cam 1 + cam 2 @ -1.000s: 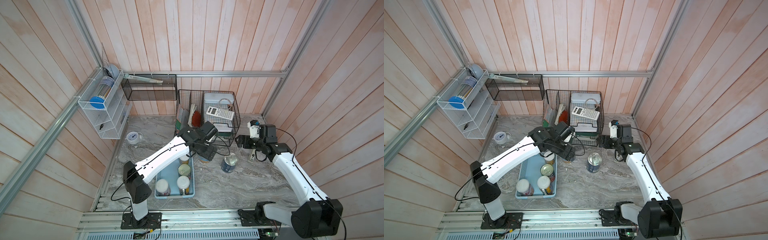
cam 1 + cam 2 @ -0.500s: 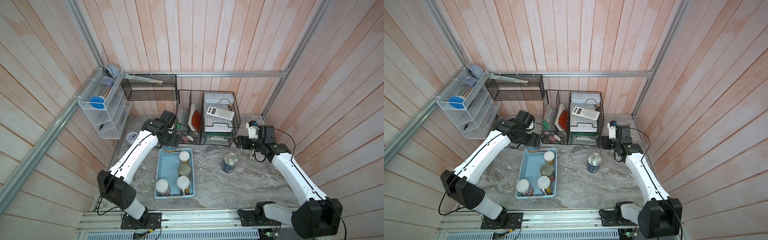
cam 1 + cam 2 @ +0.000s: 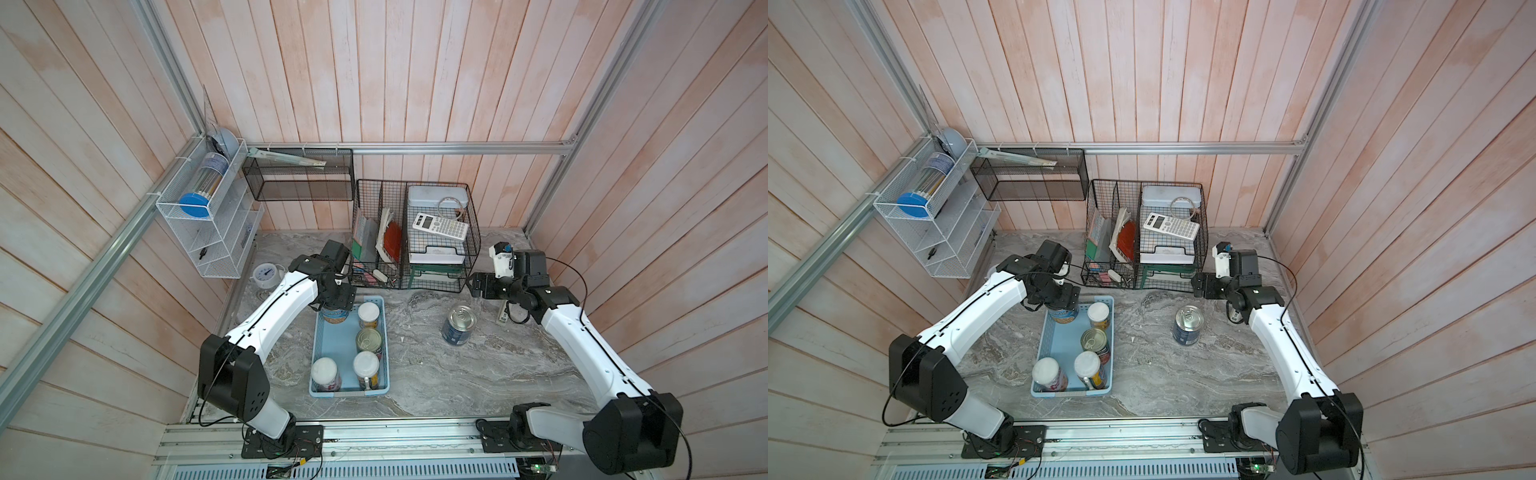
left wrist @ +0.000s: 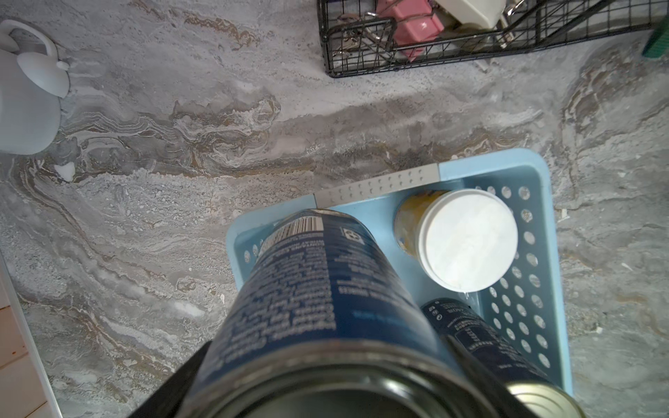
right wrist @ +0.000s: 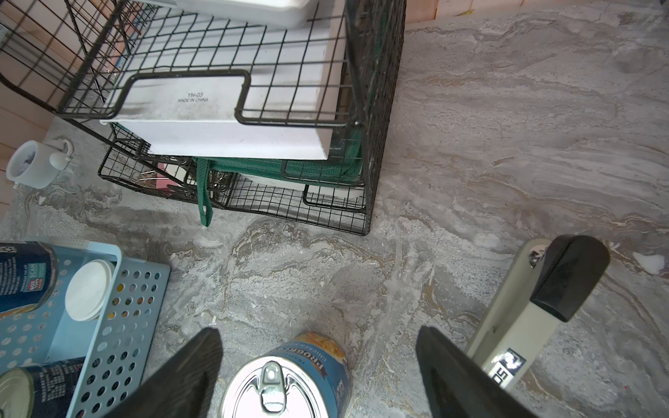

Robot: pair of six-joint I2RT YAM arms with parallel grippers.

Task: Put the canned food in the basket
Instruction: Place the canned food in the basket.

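Note:
The light blue basket point(image 3: 351, 390) point(image 3: 1071, 392) lies on the marble table. Its far left corner is where my left gripper point(image 3: 336, 297) point(image 4: 325, 354) hovers, shut on a blue-labelled can point(image 3: 333, 315) point(image 4: 318, 289) held upright. Inside stand a white-lidded jar point(image 3: 368, 311) point(image 4: 467, 239), a metal can point(image 3: 368, 338) and two more white-lidded jars point(image 3: 325, 370). Another blue-labelled can point(image 3: 459, 324) point(image 5: 286, 380) stands on the table to the basket's right. My right gripper point(image 3: 476, 284) point(image 5: 318, 336) hangs open just behind and above it, touching nothing.
A black wire organiser point(image 3: 415, 232) full of office things stands at the back. A white wire rack point(image 3: 208, 232) and a black mesh shelf point(image 3: 299, 178) hang on the walls. A small white clock point(image 3: 266, 275) sits back left, and a stapler point(image 5: 525, 325) lies beside my right gripper.
My left arm swung from beside the wire organiser to the back left, then came over the basket's far left corner, where a blue can now shows. The right arm has not moved.

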